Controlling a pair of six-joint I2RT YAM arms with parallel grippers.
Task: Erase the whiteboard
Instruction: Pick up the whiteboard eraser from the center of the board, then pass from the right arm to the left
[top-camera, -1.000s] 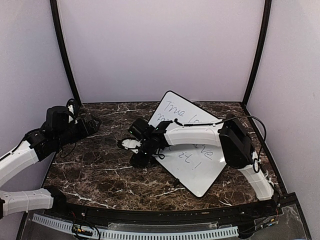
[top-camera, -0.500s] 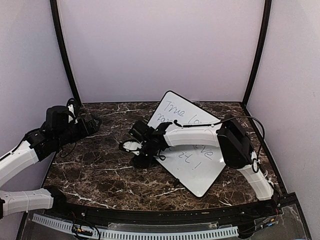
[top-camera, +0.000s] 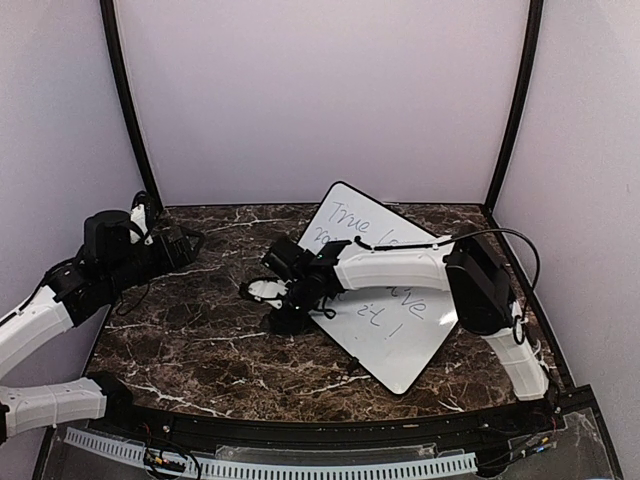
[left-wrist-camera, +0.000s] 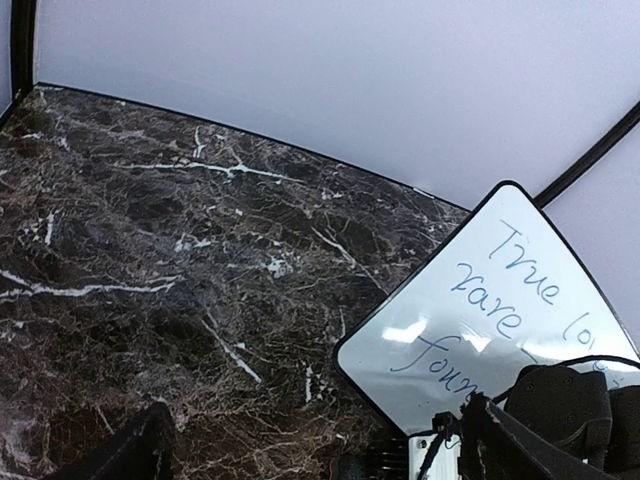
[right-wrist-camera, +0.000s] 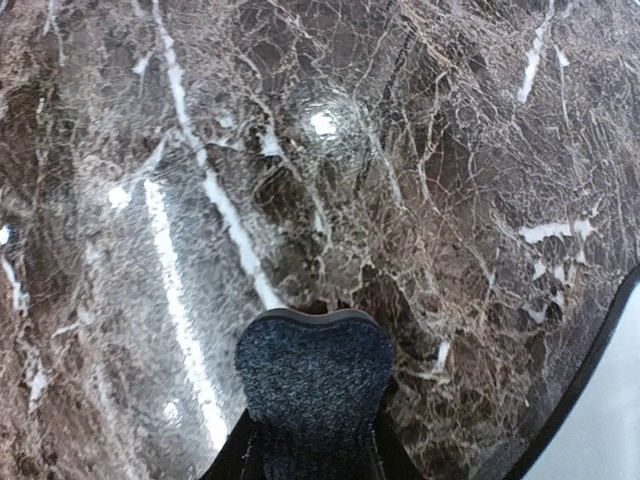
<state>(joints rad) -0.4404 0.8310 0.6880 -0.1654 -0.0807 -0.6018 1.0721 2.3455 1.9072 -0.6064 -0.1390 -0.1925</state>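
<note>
From the near right corner your right arm (top-camera: 480, 290) reaches left across the dark marble surface (top-camera: 200, 330), passing over the whiteboard (top-camera: 410, 345). The right tool (top-camera: 282, 312) is low over the surface just beside the board's left edge. In the right wrist view a dark felt pad (right-wrist-camera: 315, 380) sits between the tool's fingers, its rounded end pointing away over bare marble. Only slivers of the fingers show at the bottom edge, but they are clamped on the pad. The whiteboard lies right of centre on the surface, turned corner-on like a diamond. One corner points toward the near edge and the opposite one shows in front of the back wall (top-camera: 320, 90). Blue-grey handwriting covers the board in several lines. Farther back on the left, your left tool (top-camera: 188, 243) hangs above the surface, well apart from the board and aimed toward it. Its fingers (left-wrist-camera: 140, 455) are spread wide with nothing between them.
</note>
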